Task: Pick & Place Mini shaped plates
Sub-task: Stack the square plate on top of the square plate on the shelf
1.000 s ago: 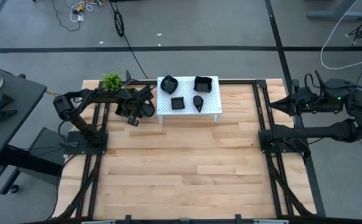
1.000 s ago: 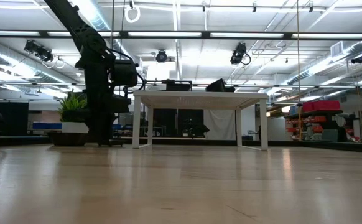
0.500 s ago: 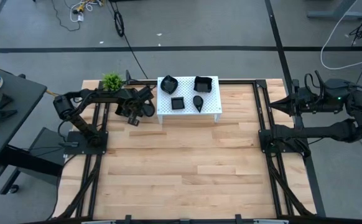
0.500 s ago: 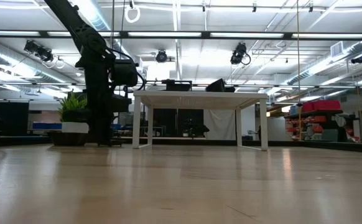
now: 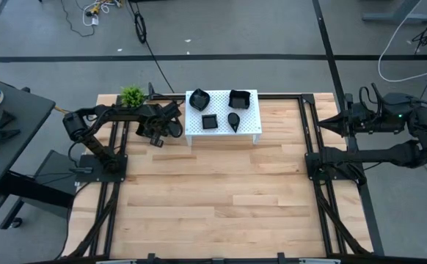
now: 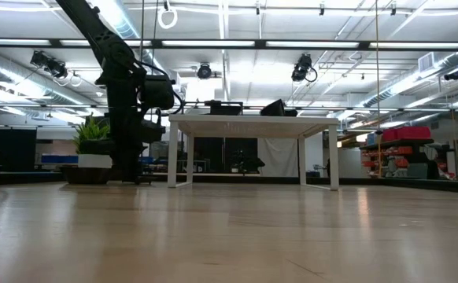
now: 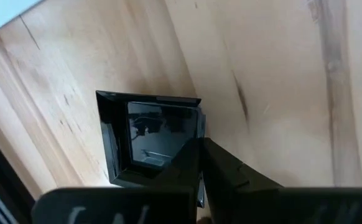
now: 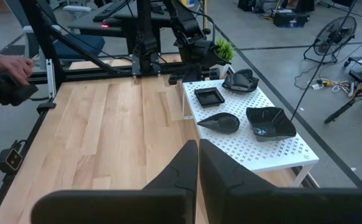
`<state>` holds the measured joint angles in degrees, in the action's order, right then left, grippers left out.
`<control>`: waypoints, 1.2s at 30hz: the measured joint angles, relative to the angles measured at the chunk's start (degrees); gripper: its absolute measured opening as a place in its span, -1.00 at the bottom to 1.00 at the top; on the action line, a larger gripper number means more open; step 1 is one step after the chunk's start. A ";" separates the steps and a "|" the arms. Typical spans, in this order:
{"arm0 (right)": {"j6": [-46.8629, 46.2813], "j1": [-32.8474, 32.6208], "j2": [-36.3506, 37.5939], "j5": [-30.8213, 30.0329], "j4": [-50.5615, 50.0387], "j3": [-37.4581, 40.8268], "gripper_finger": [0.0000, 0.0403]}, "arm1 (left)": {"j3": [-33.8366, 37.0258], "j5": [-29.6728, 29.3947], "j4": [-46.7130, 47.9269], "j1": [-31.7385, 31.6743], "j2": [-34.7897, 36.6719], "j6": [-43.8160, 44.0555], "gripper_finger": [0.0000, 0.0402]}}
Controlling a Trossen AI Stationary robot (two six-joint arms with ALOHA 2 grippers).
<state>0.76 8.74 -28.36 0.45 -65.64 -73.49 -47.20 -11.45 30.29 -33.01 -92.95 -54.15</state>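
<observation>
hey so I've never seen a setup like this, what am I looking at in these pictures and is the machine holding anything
It is a two-armed robot at a wooden table. One picture looks straight down, one looks level across the tabletop, and two come from cameras on the arms' wrists.

A white perforated stand at the back carries four small glossy black plates: a wavy-edged one, a larger square one, a small square one and a teardrop one. A small green plant sits in the corner.

The left gripper is down beside the stand, shut on the rim of another square black plate lying on the wood. The right gripper waits shut at the table's right side, holding nothing.
</observation>
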 joint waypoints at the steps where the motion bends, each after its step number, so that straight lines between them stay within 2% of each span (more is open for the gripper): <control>1: 0.01 0.01 -0.01 0.00 0.00 0.00 -0.90 | 0.00 -0.44 0.00 0.16 0.00 0.00 -0.91; 19: 0.00 0.01 0.00 -0.01 0.01 -0.01 -0.90 | -5.20 -0.98 3.04 1.77 0.04 0.06 -0.94; 30: -0.01 0.02 -0.02 -0.01 0.01 -0.01 -0.90 | -5.46 -4.04 6.43 3.87 5.85 1.84 -0.94; 36: 0.01 0.01 -0.02 0.00 0.00 0.01 -0.90 | -5.46 -5.69 12.44 5.24 9.79 4.83 -0.95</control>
<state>0.77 8.75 -28.38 0.45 -65.64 -73.48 -52.66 -17.14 42.73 -27.78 -83.16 -49.32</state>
